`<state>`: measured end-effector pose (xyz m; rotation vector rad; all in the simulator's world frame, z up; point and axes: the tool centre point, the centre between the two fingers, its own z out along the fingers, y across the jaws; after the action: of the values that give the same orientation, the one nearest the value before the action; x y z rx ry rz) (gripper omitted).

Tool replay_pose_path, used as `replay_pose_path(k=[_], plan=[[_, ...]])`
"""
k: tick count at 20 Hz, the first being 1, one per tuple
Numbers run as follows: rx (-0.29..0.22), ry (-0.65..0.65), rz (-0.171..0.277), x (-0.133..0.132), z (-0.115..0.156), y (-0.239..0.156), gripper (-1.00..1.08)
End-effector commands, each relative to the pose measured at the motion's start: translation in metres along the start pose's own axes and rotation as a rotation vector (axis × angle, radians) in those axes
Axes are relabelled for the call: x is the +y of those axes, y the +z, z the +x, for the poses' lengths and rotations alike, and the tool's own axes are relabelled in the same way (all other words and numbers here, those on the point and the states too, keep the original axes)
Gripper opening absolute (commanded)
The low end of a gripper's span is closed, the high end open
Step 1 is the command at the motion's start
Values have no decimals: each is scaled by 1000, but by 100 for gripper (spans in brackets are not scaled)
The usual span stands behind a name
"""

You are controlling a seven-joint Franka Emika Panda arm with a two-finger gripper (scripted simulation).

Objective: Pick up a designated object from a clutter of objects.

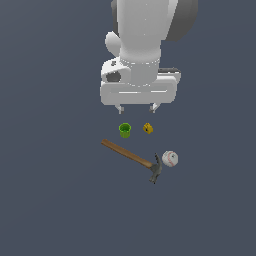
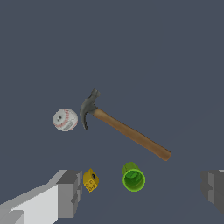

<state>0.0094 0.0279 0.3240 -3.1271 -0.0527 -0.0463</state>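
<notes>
The small, round, bright green cup (image 1: 125,130) sits upright on the flat dark grey worktop (image 1: 50,200), with its open top facing up. The cup is the landmark here.

The white end effector (image 1: 136,107) hangs in the air over the worktop, and it is not touching anything. Its two short fingers (image 1: 120,108) are spread wide apart, and nothing is between them. In the exterior view the cup shows just under the finger on that view's left. In the wrist view the cup (image 2: 133,177) sits in the wide gap between the two grey finger pads (image 2: 70,192), a little nearer the pad that has the block beside it.

A tiny yellow-orange block (image 1: 148,128) lies near the cup, on the exterior view's right of it, and the two are apart. In the wrist view this block (image 2: 91,180) shows just beside one finger pad.

A hammer with a long brown wooden handle and a dark metal head (image 1: 135,160) lies flat on the worktop. The free end of its handle is near the cup but not touching it. The dark head is at the far end, well away from the cup.

A white baseball with red stitches (image 1: 170,159) rests just beside the hammer head, well apart from the cup.
</notes>
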Motion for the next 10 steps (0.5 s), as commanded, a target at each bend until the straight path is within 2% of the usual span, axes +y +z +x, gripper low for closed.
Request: replay_pose_path(k=[1, 10], plan=[[0, 0, 0, 0, 0, 0, 100], [15, -6, 26, -24, 8, -2, 100]])
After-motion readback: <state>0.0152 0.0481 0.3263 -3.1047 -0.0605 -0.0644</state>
